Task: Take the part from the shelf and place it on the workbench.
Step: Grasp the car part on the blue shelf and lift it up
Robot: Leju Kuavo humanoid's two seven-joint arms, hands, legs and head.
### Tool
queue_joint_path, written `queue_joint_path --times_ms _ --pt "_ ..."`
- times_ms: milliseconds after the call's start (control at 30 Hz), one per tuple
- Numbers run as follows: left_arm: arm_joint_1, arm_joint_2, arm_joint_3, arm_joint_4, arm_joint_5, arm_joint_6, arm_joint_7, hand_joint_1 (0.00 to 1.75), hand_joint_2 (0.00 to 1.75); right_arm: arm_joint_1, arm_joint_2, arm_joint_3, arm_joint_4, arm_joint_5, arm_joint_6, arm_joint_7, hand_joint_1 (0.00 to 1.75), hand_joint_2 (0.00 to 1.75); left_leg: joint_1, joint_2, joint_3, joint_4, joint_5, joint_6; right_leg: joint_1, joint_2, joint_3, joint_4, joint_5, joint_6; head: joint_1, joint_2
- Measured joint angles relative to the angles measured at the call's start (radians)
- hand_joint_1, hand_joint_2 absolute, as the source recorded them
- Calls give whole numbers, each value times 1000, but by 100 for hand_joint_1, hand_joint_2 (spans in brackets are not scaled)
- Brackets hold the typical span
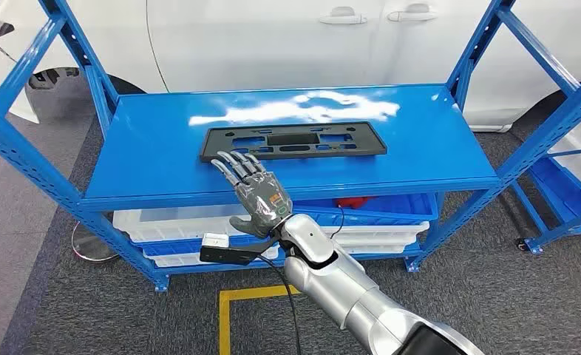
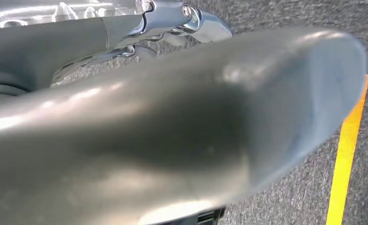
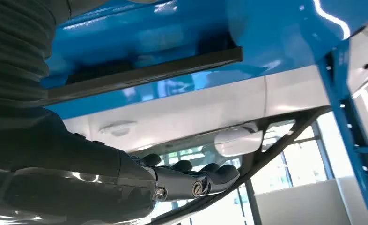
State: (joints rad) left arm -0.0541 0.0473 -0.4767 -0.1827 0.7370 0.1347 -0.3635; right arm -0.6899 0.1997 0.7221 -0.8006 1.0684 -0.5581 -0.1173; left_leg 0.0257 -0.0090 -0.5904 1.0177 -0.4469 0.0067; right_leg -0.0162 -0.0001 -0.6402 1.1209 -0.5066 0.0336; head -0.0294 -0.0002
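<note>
Head view: a blue shelf (image 1: 162, 133) stands ahead, with a white car behind it. A flat black part (image 1: 293, 141), long and thin like a plate holder with cut-out slots, lies on the shelf's top deck at about 12 o'clock from the robot. The right hand (image 1: 254, 191) reaches in from 6 o'clock, fingers spread and extended, holding nothing, the fingertips just over the part's near left corner at about 10 o'clock of the hand. Whether they touch it cannot be told. White bins sit on the lower level.

Left wrist view: the left hand (image 2: 172, 140) is a blurred grey mass close to the lens over grey carpet with a yellow line; its fingers cannot be made out.

Right wrist view: the turned picture shows the part's thin dark edge against the blue deck, and the hand's fingers straight and apart.

The part looks light, stiff plastic, smooth and lying flush, so likely hard to lift flat. Sliding it toward the deck's front edge and pinching a long rim seems best.
</note>
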Motion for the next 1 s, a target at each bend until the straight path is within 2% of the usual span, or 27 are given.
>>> queue_joint_path --times_ms 67,100,133,167,200,233,267,300,333,367,433,567,600,633,700,733,767,800,833,867,1000 --pt "-1 1 -3 1 0 -1 0 0 0 -8 1 -5 36 14 -8 12 0 175 -3 1 0 0 -1 3 1 0 -42 80 -29 0 0 0" --pt "-1 2 -6 1 0 -2 0 0 0 -15 2 -11 71 27 -15 25 0 175 -5 1 1 0 -3 6 1 0 -78 143 -47 -1 0 0" --pt "-1 2 -9 2 -1 -2 0 0 0 -21 2 -18 104 40 -22 37 0 175 -8 0 3 1 -4 9 2 0 -102 180 -49 -3 0 0" --pt "-1 3 -13 2 -1 -3 0 0 0 -26 2 -27 135 52 -29 50 0 175 -12 -1 5 1 -6 11 4 0 -107 177 -32 -7 0 0" --pt "0 3 -17 3 -2 -3 0 0 0 -33 2 -37 163 64 -36 62 0 175 -15 -1 9 1 -8 12 6 0 -91 133 2 -14 0 0" --pt "-1 3 -21 3 -2 -3 -1 0 0 -42 2 -47 189 75 -45 74 0 175 -17 -2 12 0 -11 12 10 0 -62 63 43 -24 0 0" --pt "-1 3 -24 3 -3 -3 -1 0 0 -52 2 -59 214 86 -55 85 0 175 -20 -2 15 1 -13 10 15 0 -31 -5 72 -36 -2 0" --pt "-2 3 -26 4 -3 -3 -1 0 0 -62 2 -72 237 95 -66 93 0 175 -21 -1 16 1 -16 8 21 -1 -7 -59 90 -43 -2 0" --pt "-3 3 -29 4 -3 -4 0 0 0 -70 2 -85 260 103 -77 101 0 175 -20 -1 16 0 -18 3 26 -2 6 -91 96 -48 -3 0" --pt "-3 4 -31 4 -3 -4 0 0 0 -76 1 -99 279 110 -88 105 0 175 -19 0 16 -2 -19 -2 29 -2 9 -100 91 -50 -3 0" --pt "-3 5 -35 4 -3 -3 0 0 0 -80 0 -116 299 116 -103 109 0 175 -15 2 18 -6 -20 -9 32 0 10 -106 91 -51 -2 0" --pt "-3 5 -36 4 -3 -3 1 0 0 -81 0 -122 304 117 -109 109 0 175 -15 2 19 -8 -20 -11 32 0 11 -107 91 -52 -1 0" --pt "-4 6 -38 4 -3 -3 1 0 0 -82 1 -126 307 117 -111 108 0 175 -16 3 20 -8 -22 -13 27 0 15 -113 92 -52 -2 0" --pt "-5 8 -40 4 -3 -4 1 0 0 -85 2 -136 313 118 -116 103 0 175 -16 3 7 23 -38 -17 23 -1 24 -122 93 -54 -3 0" --pt "-7 12 -47 5 -3 -4 1 0 0 -84 7 -174 327 118 -128 79 0 175 -11 5 -67 152 -69 -35 13 0 51 -135 83 -56 -6 0" --pt "-8 13 -49 5 -3 -4 1 0 0 -83 10 -193 332 118 -132 64 0 175 -7 5 -94 187 -63 -42 13 1 63 -134 74 -57 -7 0" --pt "-8 14 -50 5 -3 -4 1 0 0 -79 12 -210 333 119 -133 53 0 175 -3 6 -97 168 -29 -47 11 2 72 -129 63 -54 -7 0" --pt "-9 15 -51 5 -3 -4 1 0 0 -80 13 -219 332 119 -134 46 0 175 -2 6 -69 104 4 -47 12 3 76 -125 55 -49 -7 0" --pt "-10 15 -52 5 -3 -4 1 0 0 -80 15 -227 332 119 -135 41 0 175 -2 7 -46 48 25 -43 13 4 77 -119 48 -43 -7 0" --pt "-11 16 -53 5 -3 -4 1 0 0 -80 16 -235 331 119 -137 36 0 175 -3 6 -32 16 32 -37 14 4 77 -116 44 -38 -7 0" --pt "-10 15 -60 6 -3 0 2 0 0 -79 20 -253 330 115 -140 14 0 175 -5 3 -25 1 21 -9 14 3 72 -107 31 -20 -5 0"
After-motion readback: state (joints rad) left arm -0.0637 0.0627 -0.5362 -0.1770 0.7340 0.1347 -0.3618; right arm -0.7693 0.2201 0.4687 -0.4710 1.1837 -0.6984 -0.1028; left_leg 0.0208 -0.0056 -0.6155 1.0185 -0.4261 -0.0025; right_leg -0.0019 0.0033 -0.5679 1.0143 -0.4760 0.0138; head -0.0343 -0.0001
